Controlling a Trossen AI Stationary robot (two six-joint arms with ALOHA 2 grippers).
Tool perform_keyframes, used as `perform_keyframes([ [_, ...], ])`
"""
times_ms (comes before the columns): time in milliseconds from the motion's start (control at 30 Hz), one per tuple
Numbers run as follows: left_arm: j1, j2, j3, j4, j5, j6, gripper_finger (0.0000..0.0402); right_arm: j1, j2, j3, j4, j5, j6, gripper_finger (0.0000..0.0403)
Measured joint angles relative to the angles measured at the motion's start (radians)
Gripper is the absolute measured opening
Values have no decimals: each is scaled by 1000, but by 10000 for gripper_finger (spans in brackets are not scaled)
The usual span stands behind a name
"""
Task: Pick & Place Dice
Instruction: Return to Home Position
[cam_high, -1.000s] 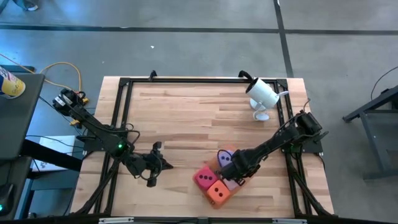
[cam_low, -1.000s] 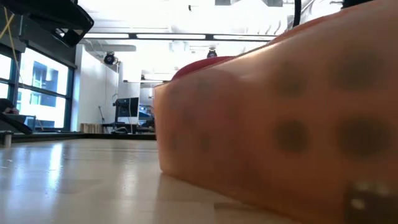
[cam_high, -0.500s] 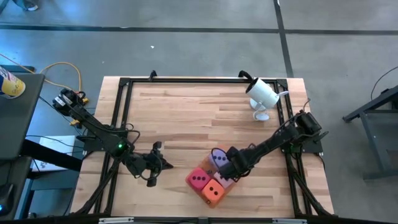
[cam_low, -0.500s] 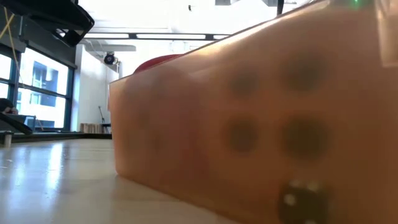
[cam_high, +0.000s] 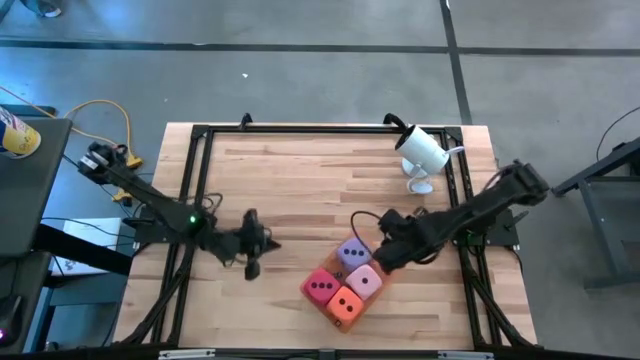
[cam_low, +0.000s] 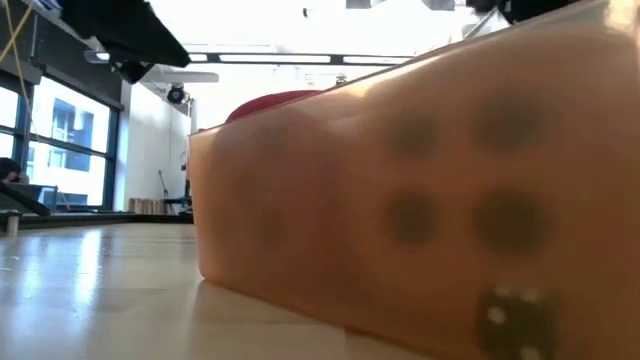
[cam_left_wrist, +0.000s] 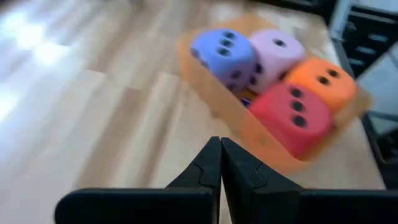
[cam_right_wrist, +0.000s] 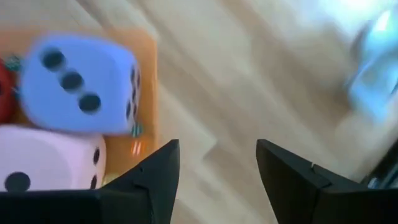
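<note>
Tabletop (cam_high: 300, 180), right gripper (cam_right_wrist: 217, 148) splayed near dice (cam_high: 346, 281), left gripper (cam_left_wrist: 221, 143) pinched

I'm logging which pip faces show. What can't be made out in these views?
Low view: the orange bin fills the right part of the frame, blurring the pips behind its wall; the left gripper and right gripper cannot be picked out there.
Right wrist view: red die cut by the edge; orange die outside it.
High view: pips on the purple die and pink die small but countable.

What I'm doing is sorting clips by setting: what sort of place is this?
Probably a robotics lab in an industrial hall: a framed wooden table with the left arm and right arm at it, concrete floor, strip lights, tall windows.
</note>
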Motion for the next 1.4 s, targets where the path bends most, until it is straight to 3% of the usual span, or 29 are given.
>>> perform_keyframes([
  [200,154,-173,0,-62,-3,118,1,37,-69,1,66,255,-266,201],
  [367,265,-305,0,-80,-3,363,1,24,-69,1,11,289,-407,181],
  [533,318,-404,0,-143,-3,403,1,24,-69,0,-179,324,-410,90],
  [633,332,-462,0,-218,-45,397,1,25,-108,-13,-228,405,-435,20],
  [833,331,-555,0,-313,-216,385,1,-69,-402,-153,-94,506,-621,3],
  [933,331,-595,0,-327,-268,426,1,-130,-592,-257,84,517,-709,3],
  [1033,331,-632,0,-327,-299,473,1,-186,-792,-385,401,460,-867,2],
  [1200,337,-684,-6,-327,-281,533,1,-284,-1046,-645,911,164,-1283,2],
  [1300,336,-710,-27,-326,-255,516,1,-365,-1154,-773,1074,55,-1367,2],
  [1400,337,-747,-70,-327,-255,502,1,-445,-1232,-874,1144,-48,-1354,2],
])
